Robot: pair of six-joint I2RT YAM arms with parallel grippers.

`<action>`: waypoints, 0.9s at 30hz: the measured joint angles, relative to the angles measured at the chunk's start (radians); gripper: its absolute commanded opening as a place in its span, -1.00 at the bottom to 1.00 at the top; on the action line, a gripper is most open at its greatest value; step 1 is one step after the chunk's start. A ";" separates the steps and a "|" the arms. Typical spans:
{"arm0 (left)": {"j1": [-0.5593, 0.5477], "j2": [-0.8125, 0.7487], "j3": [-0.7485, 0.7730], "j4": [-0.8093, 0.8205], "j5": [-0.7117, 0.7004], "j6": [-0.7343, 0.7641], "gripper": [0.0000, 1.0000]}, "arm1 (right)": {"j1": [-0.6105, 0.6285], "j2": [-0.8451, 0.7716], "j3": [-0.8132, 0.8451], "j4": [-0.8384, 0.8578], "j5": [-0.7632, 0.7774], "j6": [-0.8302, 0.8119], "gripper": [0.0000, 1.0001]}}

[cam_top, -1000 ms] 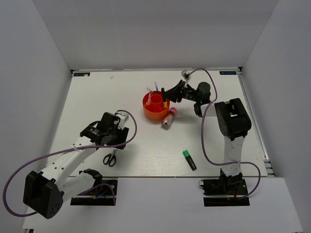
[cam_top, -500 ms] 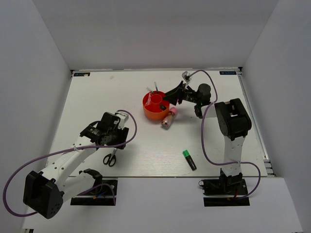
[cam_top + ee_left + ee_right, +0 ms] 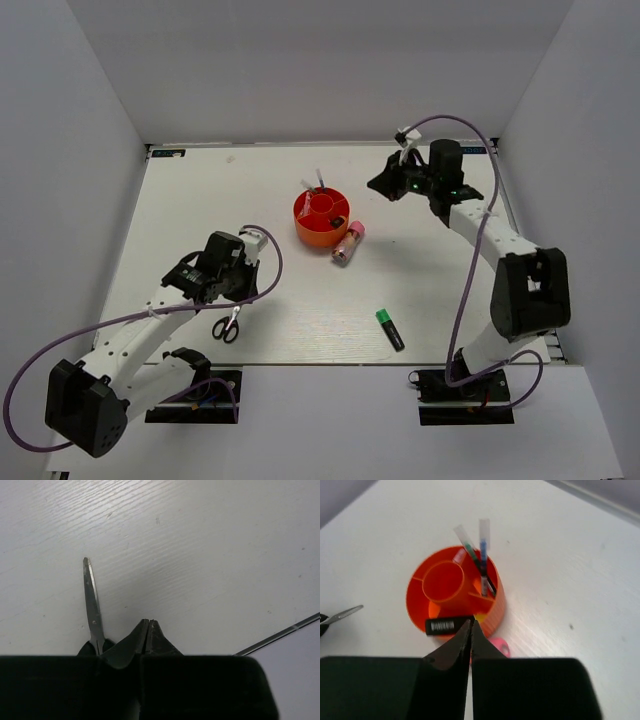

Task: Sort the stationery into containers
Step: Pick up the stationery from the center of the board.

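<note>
- At L gripper (image 3: pixel 148 625): pressed together, nothing visible between tips.
- Just beside it, to the left in wrist view: scissors (image 3: pixel 91 600), flat on table (image 3: pixel 210 545), blades closed. Handles hidden under gripper body, so can't tell if touching.
- At R gripper (image 3: pixel 470 626): pressed together too, empty. Hovering near tub (image 3: pixel 492 612), no contact.
- In tub: pens (image 3: pixel 482 555) upright in an outer compartment, black highlighter (image 3: pixel 442 626) lying at the side nearest R wrist cam.
- Out on table: pink-capped tube (image 3: pixel 348 243) just beside tub, green highlighter (image 3: pixel 390 328) well apart, toward near edge.
- Step in hand, prob.: picking up scissors w/ L arm. Looks like a close on air, not on metal.
- Next: reopen L, shift sideways over blades or handle, straddle, pinch, lift, carry to tub. R free for tube.
</note>
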 measured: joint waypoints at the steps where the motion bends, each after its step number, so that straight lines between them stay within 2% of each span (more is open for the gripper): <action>1: 0.000 -0.005 0.000 0.009 0.013 -0.001 -0.72 | -0.004 -0.030 0.022 -0.088 0.022 -0.029 -1.00; 4: 0.000 -0.016 0.000 0.021 0.028 -0.006 -0.56 | -0.032 -0.117 0.014 -0.322 0.085 -0.101 -1.00; 7: 0.000 -0.040 -0.001 0.026 0.036 -0.011 -0.17 | -0.050 -0.149 0.014 -0.585 0.118 -0.212 0.16; 8: 0.000 -0.050 -0.003 0.030 0.037 -0.014 0.08 | -0.047 -0.154 0.008 -0.645 0.132 -0.246 0.45; 9: 0.000 -0.057 -0.006 0.036 0.039 -0.017 0.18 | -0.039 -0.171 -0.016 -0.696 0.153 -0.280 0.81; 12: 0.000 -0.063 -0.009 0.040 0.040 -0.024 0.31 | 0.007 -0.283 -0.152 -0.806 0.233 -0.357 0.81; 17: 0.000 -0.062 -0.009 0.038 0.019 -0.031 0.31 | 0.085 -0.449 -0.298 -0.938 0.326 -0.418 0.76; 19: 0.000 -0.062 -0.009 0.037 -0.002 -0.034 0.31 | 0.113 -0.470 -0.338 -0.956 0.360 -0.424 0.57; 22: 0.000 -0.062 -0.009 0.029 -0.038 -0.041 0.31 | 0.165 -0.467 -0.377 -0.969 0.407 -0.414 0.40; 27: 0.000 -0.059 -0.009 0.012 -0.073 -0.045 0.31 | 0.288 -0.431 -0.391 -0.969 0.462 -0.370 0.37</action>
